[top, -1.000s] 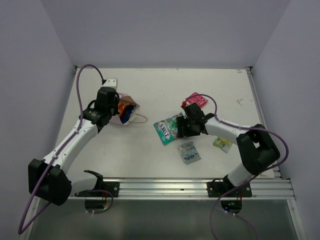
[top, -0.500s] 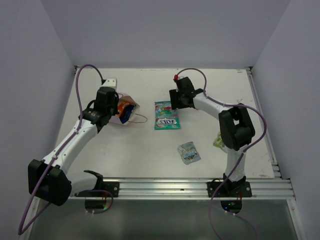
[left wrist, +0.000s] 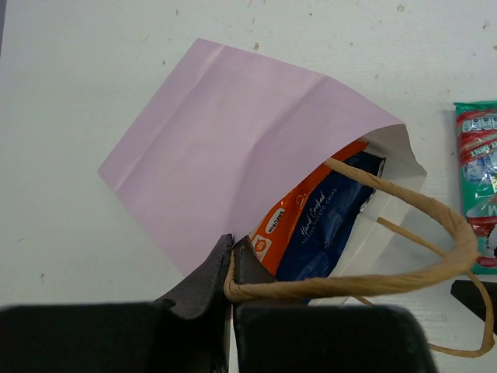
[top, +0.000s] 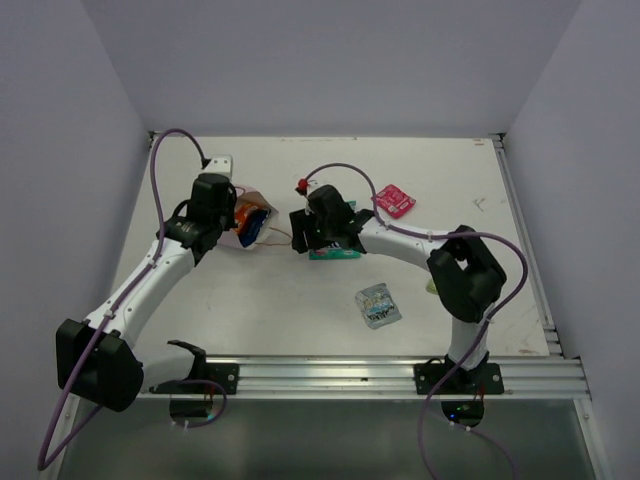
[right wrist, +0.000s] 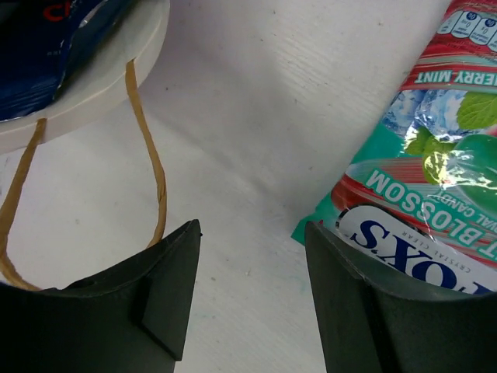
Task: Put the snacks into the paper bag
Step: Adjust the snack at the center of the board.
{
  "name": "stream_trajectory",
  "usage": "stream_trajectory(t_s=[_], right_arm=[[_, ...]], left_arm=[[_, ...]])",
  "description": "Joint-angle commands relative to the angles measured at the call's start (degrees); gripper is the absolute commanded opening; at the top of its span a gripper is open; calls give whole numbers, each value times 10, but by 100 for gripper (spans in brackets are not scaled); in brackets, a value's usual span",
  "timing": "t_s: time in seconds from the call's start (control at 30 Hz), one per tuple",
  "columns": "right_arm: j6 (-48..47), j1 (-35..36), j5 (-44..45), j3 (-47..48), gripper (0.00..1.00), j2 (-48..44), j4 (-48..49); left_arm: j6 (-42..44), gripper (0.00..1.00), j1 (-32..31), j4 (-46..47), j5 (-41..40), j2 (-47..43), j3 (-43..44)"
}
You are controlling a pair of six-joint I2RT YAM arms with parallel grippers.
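Note:
The pale pink paper bag [left wrist: 225,132] lies on its side with its mouth open to the right; it also shows in the top view [top: 250,222]. An orange packet [left wrist: 299,214] and a dark blue packet [left wrist: 330,225] sit inside it. My left gripper [left wrist: 231,260] is shut on the bag's tan string handle [left wrist: 404,260]. My right gripper [right wrist: 252,256] is open and empty, low over the table between the bag's mouth and the teal-green packet [right wrist: 419,155], whose corner lines up with its right finger in the wrist view. In the top view the right gripper [top: 300,232] partly covers that packet [top: 338,252].
A pink-red packet [top: 394,200] lies at the back right. A silver-grey packet [top: 378,305] lies nearer the front. The yellow-green packet is almost wholly hidden behind the right arm. The bag's second handle [right wrist: 151,163] loops on the table by the right gripper's left finger.
The right gripper has swung from the table's right side leftwards to the bag's mouth. The teal-green packet has shifted and turned. The left gripper and bag have not moved.

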Motion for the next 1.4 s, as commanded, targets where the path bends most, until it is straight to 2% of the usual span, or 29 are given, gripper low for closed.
stream_trajectory(t_s=[0.0, 0.13, 0.33, 0.6, 0.7, 0.83, 0.87, 0.93, 1.03, 1.37], right_arm=[[17, -5, -23, 10, 59, 25, 24], [14, -6, 7, -18, 57, 39, 22], [5, -29, 71, -75, 55, 4, 14], [39, -127, 88, -185, 55, -111, 22], [38, -130, 86, -207, 57, -166, 35], [77, -132, 99, -232, 66, -217, 48], [102, -133, 110, -247, 73, -225, 55], [125, -134, 121, -262, 79, -240, 79], [147, -133, 142, -246, 85, -231, 88], [184, -138, 168, -167, 82, -118, 87]], left_arm=[[4, 0, 8, 22, -4, -16, -4], [4, 0, 7, 23, -8, -18, -5], [4, 0, 8, 24, -6, -17, -6], [4, 0, 9, 23, -4, -17, -5], [4, 0, 9, 24, -4, -16, -6], [4, 0, 9, 23, -4, -16, -4], [4, 0, 9, 24, -4, -16, -5], [4, 0, 10, 24, -3, -15, -5], [4, 0, 10, 23, 0, -15, -4], [3, 0, 10, 24, 2, -17, -5]])
